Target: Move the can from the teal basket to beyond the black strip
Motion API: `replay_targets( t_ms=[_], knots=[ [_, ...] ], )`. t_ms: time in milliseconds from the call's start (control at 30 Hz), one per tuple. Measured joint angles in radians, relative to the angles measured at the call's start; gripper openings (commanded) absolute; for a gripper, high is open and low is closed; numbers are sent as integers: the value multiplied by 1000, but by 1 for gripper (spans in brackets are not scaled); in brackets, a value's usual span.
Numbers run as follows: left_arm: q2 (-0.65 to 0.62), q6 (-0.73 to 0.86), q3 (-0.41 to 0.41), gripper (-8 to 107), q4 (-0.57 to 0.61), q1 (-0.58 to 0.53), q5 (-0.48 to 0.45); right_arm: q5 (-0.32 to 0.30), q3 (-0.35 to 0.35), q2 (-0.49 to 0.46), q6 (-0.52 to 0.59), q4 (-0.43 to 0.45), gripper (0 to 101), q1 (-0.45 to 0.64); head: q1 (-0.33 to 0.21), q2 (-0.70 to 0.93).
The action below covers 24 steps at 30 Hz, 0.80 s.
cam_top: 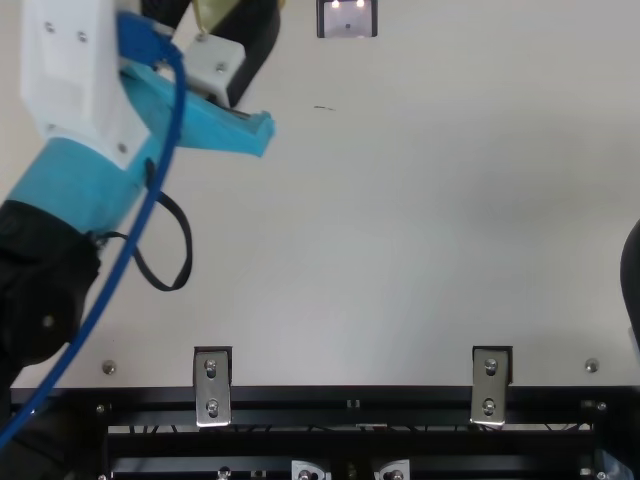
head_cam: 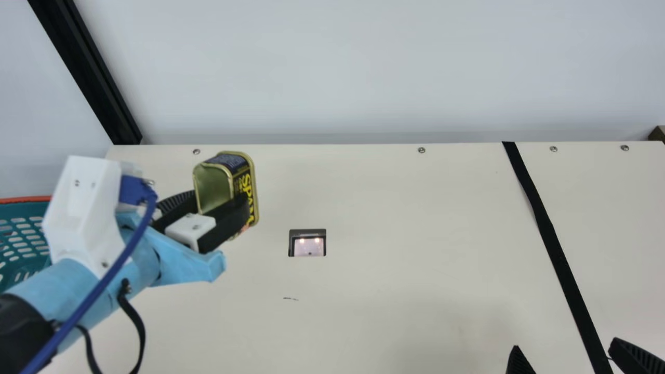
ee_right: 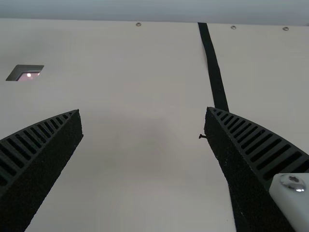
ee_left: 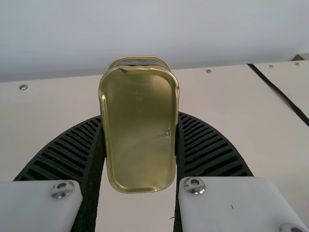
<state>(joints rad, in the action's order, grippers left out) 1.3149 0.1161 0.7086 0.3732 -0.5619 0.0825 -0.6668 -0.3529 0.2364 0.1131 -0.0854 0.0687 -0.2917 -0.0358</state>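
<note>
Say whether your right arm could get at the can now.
Probably not: the can is clamped in the left gripper, well left of the right gripper, open near the strip.

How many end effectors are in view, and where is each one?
2. The left end effector grips the rectangular can above the table, right of the teal basket; the right end effector is open by the black strip.

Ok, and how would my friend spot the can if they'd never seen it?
Find the cream table, then the left gripper above it. Between its fingers is the can: shiny gold and boxy with rounded corners, unlike the holey teal basket.
</note>
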Motion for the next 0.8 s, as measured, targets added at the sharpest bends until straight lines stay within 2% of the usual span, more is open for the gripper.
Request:
replay_targets(
  t_ms=[467,800],
  knots=[
    [123,-87,-11,10,-130,-84,223,0,0,0,0,0,101,0,0,0],
    [239,-185,28,10,-242,-107,295,0,0,0,0,0,101,0,0,0]
  ],
)
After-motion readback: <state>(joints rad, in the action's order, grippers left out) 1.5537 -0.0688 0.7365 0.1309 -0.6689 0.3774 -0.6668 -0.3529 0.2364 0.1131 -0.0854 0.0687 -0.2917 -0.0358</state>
